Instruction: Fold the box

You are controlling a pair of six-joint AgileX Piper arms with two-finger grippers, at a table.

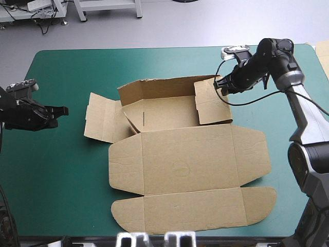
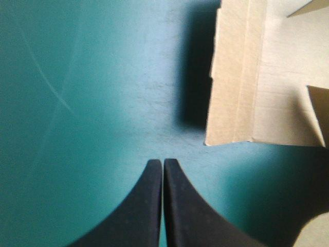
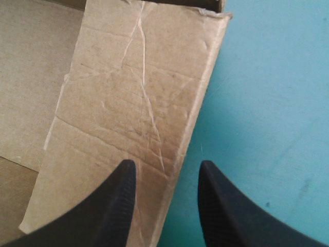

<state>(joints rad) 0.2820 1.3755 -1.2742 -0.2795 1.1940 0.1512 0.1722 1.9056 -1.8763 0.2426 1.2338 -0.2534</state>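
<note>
We see the brown box [image 1: 164,114] mid-table, long axis left to right: lid [image 1: 190,159] flat nearside, walls part raised farside. The left gripper [image 1: 64,110], fingers pressed together, points at its left flap [image 1: 100,121]. The right gripper [image 1: 221,85], spread, straddles the right wall [image 1: 211,105].

A robotics lab or test room. Two robot arms, a left arm [image 1: 23,113] and a right arm [image 1: 303,118], stand at one table [image 1: 61,170] with a plain teal-green cover [image 1: 77,67], and a cut brown box [image 1: 185,170] lies spread on it. Beyond the far edge there is bare grey floor [image 1: 205,25], the white metal legs of a bench [image 1: 82,13] and loose black cables [image 1: 43,20] near them. A camera looks down on it all from above
</note>
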